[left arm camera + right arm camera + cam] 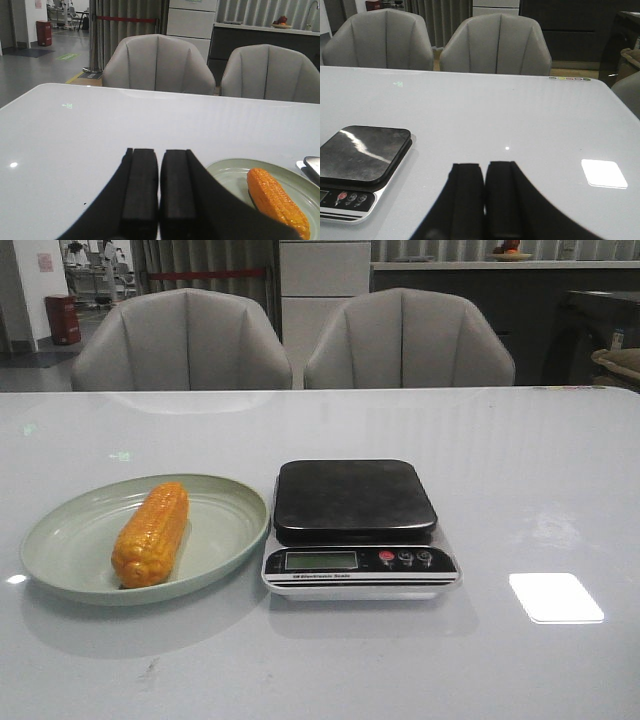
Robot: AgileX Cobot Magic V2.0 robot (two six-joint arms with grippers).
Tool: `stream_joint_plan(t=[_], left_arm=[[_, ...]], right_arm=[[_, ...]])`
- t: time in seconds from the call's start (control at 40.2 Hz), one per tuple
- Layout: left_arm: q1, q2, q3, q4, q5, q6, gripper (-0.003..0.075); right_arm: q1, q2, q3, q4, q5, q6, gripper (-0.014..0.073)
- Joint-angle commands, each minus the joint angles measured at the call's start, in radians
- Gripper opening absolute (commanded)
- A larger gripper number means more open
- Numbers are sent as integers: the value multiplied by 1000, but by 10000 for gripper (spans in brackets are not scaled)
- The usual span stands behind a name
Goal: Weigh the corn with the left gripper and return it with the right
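Note:
The orange-yellow corn (152, 534) lies on a pale green plate (60, 540) at the left of the table. It also shows in the left wrist view (276, 201), to one side of my left gripper (159, 152), which is shut and empty above the bare table. The scale (357, 528), with a black platform and a silver front panel, stands right of the plate. In the right wrist view the scale (360, 167) sits apart from my right gripper (484, 166), which is shut and empty. Neither gripper shows in the front view.
The white table (520, 490) stretches back to two grey chairs (180, 340) (408, 338). A bright light patch (556, 597) lies on the table right of the scale.

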Motion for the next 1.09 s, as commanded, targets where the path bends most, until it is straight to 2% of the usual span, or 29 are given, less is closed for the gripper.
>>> stream_joint_plan(t=[0.0, 0.075, 0.174, 1.069], left_arm=[[-1, -22, 0, -9, -83, -3, 133], [-1, -21, 0, -9, -83, -3, 134], [-1, -21, 0, -9, -77, -3, 133], [-1, -20, 0, -9, -77, -3, 133]], right_arm=[[-7, -9, 45, -11, -195, -9, 159], [-7, -60, 89, -11, -246, -9, 159], [-7, -140, 85, -11, -196, -9, 159], [-7, -133, 85, -11, -196, -9, 159]])
